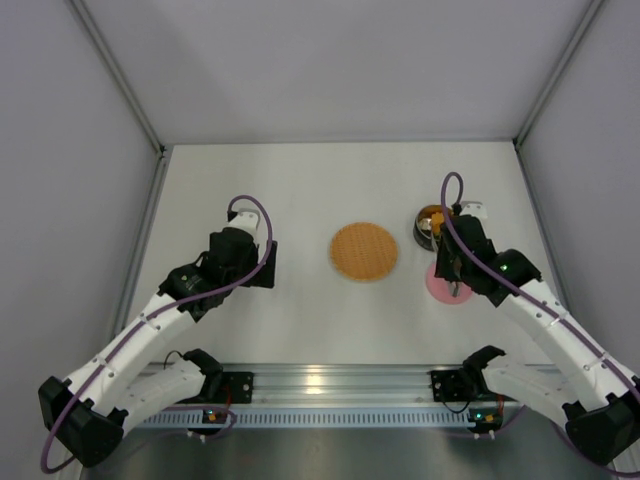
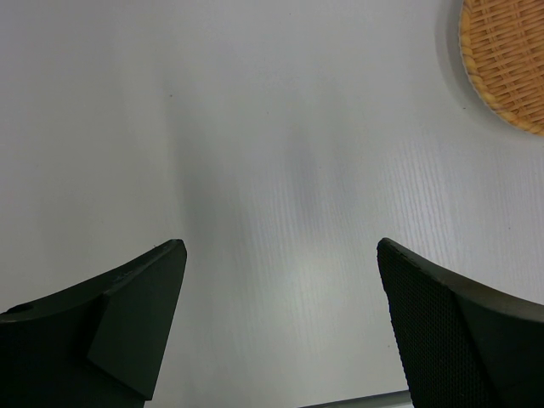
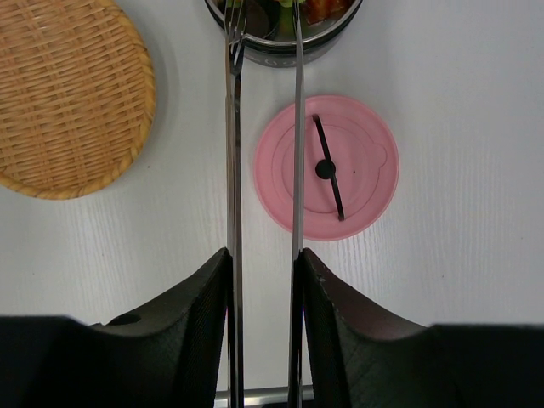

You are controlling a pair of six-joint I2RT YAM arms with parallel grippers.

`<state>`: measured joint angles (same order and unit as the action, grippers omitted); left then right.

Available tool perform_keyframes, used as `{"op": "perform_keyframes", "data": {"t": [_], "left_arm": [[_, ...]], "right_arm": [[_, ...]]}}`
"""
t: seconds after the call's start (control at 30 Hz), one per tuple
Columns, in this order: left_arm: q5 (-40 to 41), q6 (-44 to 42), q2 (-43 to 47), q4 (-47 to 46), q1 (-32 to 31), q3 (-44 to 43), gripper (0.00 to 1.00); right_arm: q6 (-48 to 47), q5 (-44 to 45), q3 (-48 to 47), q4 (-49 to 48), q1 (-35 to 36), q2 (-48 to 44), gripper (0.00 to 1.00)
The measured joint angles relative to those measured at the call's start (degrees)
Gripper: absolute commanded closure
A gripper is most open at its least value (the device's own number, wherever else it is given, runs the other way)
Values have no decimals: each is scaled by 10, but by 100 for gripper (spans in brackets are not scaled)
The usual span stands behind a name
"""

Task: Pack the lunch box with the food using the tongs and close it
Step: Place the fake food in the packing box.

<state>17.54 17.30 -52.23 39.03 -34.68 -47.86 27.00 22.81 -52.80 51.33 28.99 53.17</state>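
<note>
R gripper point(image 3: 263, 265) clamped on tongs point(image 3: 230, 170), tips over lunch box point(image 3: 289, 53) opening.
Box: small round steel bowl, dark outer wall, far right on table point(image 2: 255, 127), food point(image 3: 327, 8) bits inside; flat pink lid point(image 3: 361, 166) w/ dark handle lies just near of it. Tongs: two slim silver arms. Orange woven plate point(image 3: 59, 93) to left. L gripper point(image 2: 280, 263) jaws apart above table.

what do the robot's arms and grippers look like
Both the left arm and right arm have white links with black joints and black bases on a silver rail. A purple cable loops along each. The left gripper and right gripper have matte black, wedge-shaped jaws; one left pad has a fine dotted texture.
</note>
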Motion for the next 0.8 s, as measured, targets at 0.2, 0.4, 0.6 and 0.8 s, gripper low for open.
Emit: {"op": "perform_keyframes", "data": {"t": [0.2, 0.4, 0.6, 0.8], "left_arm": [[0, 0, 0, 0, 0, 0, 1], [0, 0, 0, 0, 0, 0, 1], [1, 0, 0, 0, 0, 0, 1], [1, 0, 0, 0, 0, 0, 1]], "right_arm": [[-4, -6, -6, 1, 0, 1, 64], [-6, -35, -49, 0, 5, 20, 65], [-2, -42, -154, -26, 70, 139, 65], [-2, -60, -308, -101, 138, 337, 65]]}}
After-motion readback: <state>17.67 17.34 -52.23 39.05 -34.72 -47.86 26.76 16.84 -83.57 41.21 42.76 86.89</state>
